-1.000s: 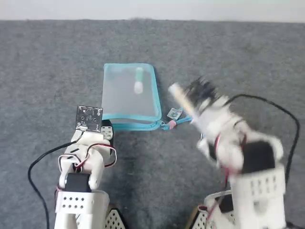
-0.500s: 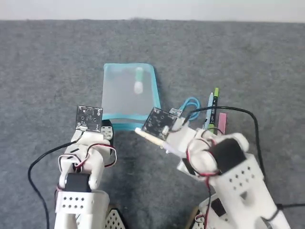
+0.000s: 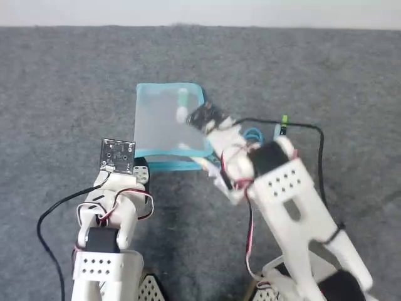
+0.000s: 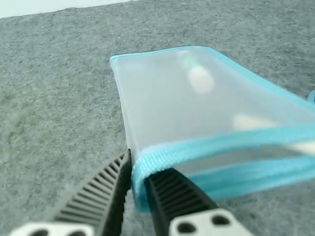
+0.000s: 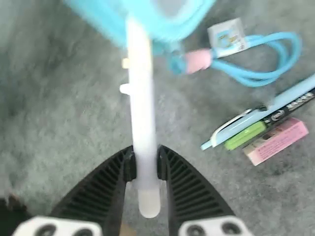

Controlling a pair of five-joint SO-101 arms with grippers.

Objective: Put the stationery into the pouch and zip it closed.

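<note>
Your left fingers (image 4: 109, 189) clamp the limp pouch (image 4: 187, 113) at its corner; your right fingers (image 5: 110, 183) pinch the white pen (image 5: 141, 88), likely light and slick, near its tail, tip at the mouth.

The left arm (image 3: 106, 219) and right arm (image 3: 285, 188) are wearing white plastic shells dotted with small round holes, with black motors (image 3: 100, 238) showing between. Black and red cables (image 3: 47, 219) are looping alongside. Ribbed black fingers (image 5: 106, 191) are sitting on white mounts (image 5: 47, 227) with screw holes.
</note>
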